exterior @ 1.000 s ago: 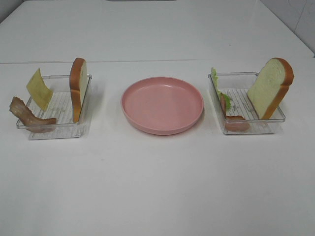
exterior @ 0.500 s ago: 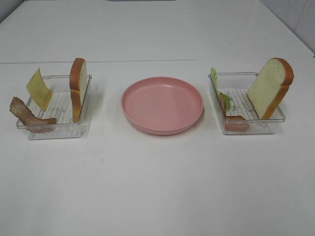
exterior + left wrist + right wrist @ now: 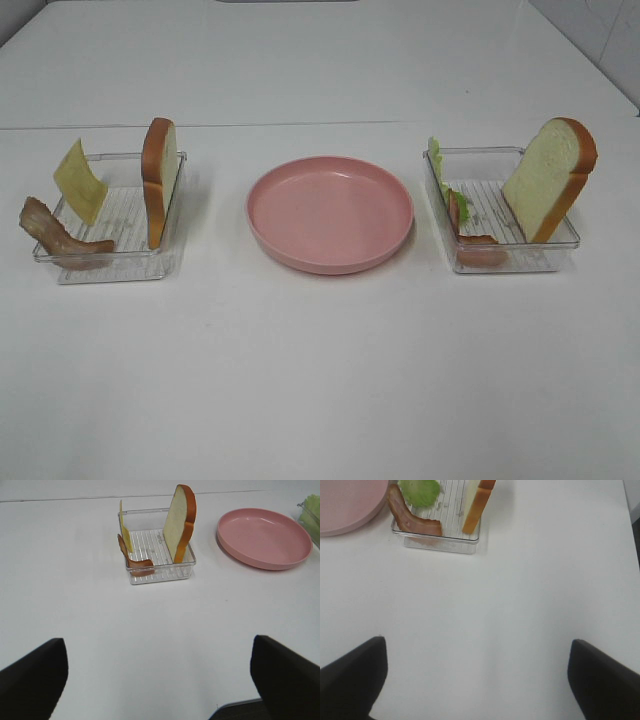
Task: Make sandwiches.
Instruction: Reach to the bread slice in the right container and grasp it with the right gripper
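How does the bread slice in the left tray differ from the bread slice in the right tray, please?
The left bread slice stands nearly upright, crust edge toward the high camera; the right bread slice leans tilted, white face showing. The left bread slice shares the left tray with cheese and a bacon strip; the right bread slice shares the right tray with lettuce and a second bacon strip. Both are white with orange-brown crust.

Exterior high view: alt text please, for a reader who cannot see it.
A pink plate with nothing on it sits between two clear trays of toy sandwich parts. The left tray holds an upright bread slice, cheese and a bacon strip over its edge; the right tray holds a leaning bread slice, lettuce and bacon. No arm shows.
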Robot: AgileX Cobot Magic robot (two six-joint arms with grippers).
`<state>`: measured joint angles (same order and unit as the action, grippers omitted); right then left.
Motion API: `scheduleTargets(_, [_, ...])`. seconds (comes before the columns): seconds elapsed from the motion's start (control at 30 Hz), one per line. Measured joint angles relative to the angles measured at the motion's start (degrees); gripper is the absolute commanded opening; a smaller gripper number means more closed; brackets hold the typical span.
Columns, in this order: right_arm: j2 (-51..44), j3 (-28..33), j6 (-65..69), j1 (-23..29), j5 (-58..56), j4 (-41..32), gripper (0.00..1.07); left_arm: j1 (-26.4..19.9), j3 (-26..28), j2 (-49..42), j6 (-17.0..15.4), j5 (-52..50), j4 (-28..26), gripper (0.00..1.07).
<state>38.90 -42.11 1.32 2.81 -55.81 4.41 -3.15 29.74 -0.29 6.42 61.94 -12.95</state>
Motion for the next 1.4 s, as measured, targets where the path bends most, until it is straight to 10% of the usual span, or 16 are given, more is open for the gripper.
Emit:
scheduleTargets(0.53, [38.6, -26.4, 0.0, 0.0, -6.1, 0.0, 0.95, 0.0, 0.0, 0.0, 0.0, 0.0, 0.0, 0.91])
scheduleTargets(1.4, [73.7, -54.8, -4.2, -4.9, -6.5, -4.4, 0.95, 0.0, 0.0, 0.0, 0.0, 0.0, 0.0, 0.91])
